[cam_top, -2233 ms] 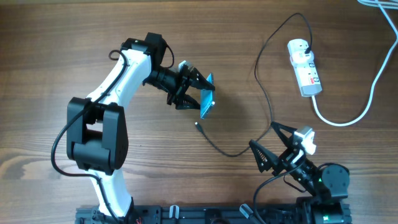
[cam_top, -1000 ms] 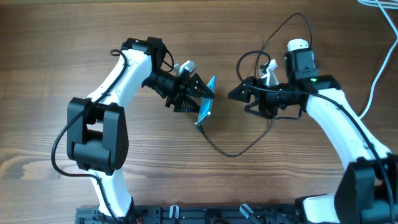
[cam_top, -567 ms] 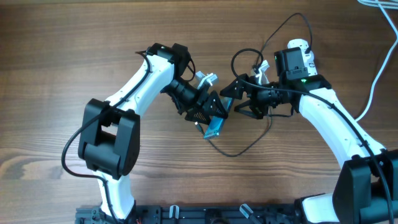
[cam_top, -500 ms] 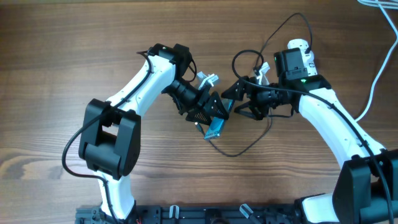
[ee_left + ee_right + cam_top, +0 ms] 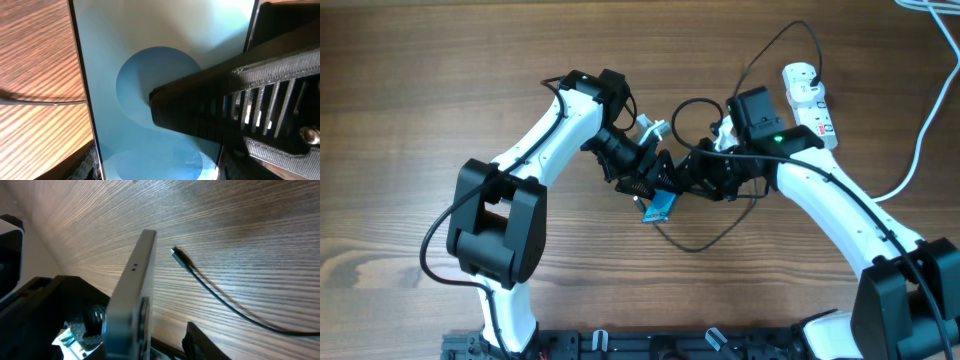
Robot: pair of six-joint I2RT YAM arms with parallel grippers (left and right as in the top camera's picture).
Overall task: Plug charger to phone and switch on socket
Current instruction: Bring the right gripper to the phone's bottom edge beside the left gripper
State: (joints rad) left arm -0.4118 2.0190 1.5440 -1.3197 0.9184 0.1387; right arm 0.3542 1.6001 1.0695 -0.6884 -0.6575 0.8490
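My left gripper is shut on the phone and holds it tilted above the table; its teal screen fills the left wrist view. My right gripper comes in from the right and straddles the phone edge-on. One black finger still stands a little apart from it, and another lies across the screen. The charger cable loops on the wood below, and its plug tip lies free. The socket sits at the back right with the white adapter in it.
A thick white cord curves from the socket to the right edge. The black cable arcs above both grippers. Arm bases stand along the front edge.
The right arm has slid left onto the phone and its jaws have narrowed around it. The left arm carried the phone toward the front edge a second ago and is still moving slowly.
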